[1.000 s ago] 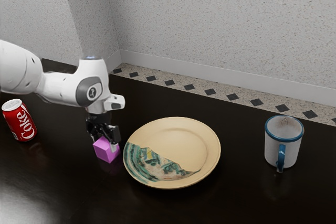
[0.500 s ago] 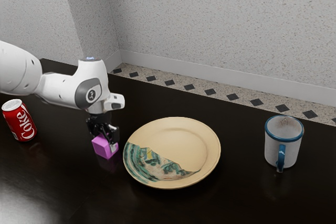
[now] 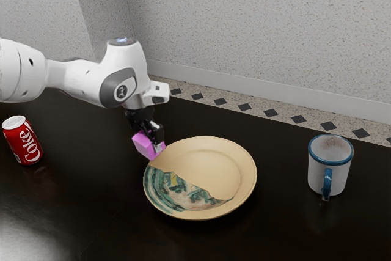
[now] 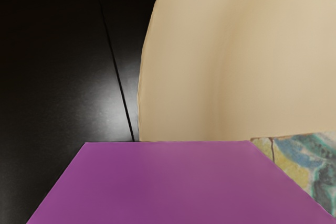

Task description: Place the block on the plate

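My gripper (image 3: 151,141) is shut on the pink block (image 3: 145,145), which hangs tilted in the air at the plate's edge nearest the arm. The plate (image 3: 214,163) is cream with a green and blue painted patch, and lies flat on the table. In the wrist view the block (image 4: 168,182) looms large just under my hand, with the plate (image 4: 236,66) beyond and below it. The block hides part of the plate's rim there.
A red Coke can (image 3: 23,141) stands at the exterior view's left. A white mug (image 3: 330,166) with a blue rim stands past the plate, toward the exterior view's right. The dark table (image 3: 287,224) carries them all.
The block has risen off the table in my gripper, moving toward the exterior view's right to the plate's edge, and it has tilted. Plate, can and mug are where they were.
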You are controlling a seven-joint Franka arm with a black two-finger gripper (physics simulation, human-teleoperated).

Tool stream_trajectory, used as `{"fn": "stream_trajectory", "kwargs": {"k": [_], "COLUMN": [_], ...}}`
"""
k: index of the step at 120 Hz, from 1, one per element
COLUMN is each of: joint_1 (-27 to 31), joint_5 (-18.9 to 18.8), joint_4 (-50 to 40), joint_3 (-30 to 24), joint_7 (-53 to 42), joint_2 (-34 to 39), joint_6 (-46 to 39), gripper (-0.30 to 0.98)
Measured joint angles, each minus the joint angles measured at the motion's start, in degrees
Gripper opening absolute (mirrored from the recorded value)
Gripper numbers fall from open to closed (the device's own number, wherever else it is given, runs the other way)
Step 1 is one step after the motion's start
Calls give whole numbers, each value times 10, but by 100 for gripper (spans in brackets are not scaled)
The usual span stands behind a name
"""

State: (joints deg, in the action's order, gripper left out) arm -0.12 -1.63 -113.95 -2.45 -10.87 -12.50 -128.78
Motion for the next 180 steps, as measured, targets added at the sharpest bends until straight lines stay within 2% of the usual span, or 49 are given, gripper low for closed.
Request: {"fn": "stream_trajectory", "kwargs": {"k": [20,36,64,90,104,116,145,180], "joint_1": [-37,-57,-65,-65,-65,-65,-66,-69], "joint_5": [3,5,4,6,5,4,4,-5], "joint_4": [8,14,41,50,50,53,169,202], "joint_3": [-15,-33,-45,-47,-45,-43,-39,-24], "joint_7": [3,6,9,4,-2,-7,-16,-22], "joint_2": [-5,-36,-91,-98,-73,-46,-33,19], "joint_6": [-16,-33,-49,-49,-39,-18,111,208], "gripper": [37,37,38,55,61,64,67,68]}}
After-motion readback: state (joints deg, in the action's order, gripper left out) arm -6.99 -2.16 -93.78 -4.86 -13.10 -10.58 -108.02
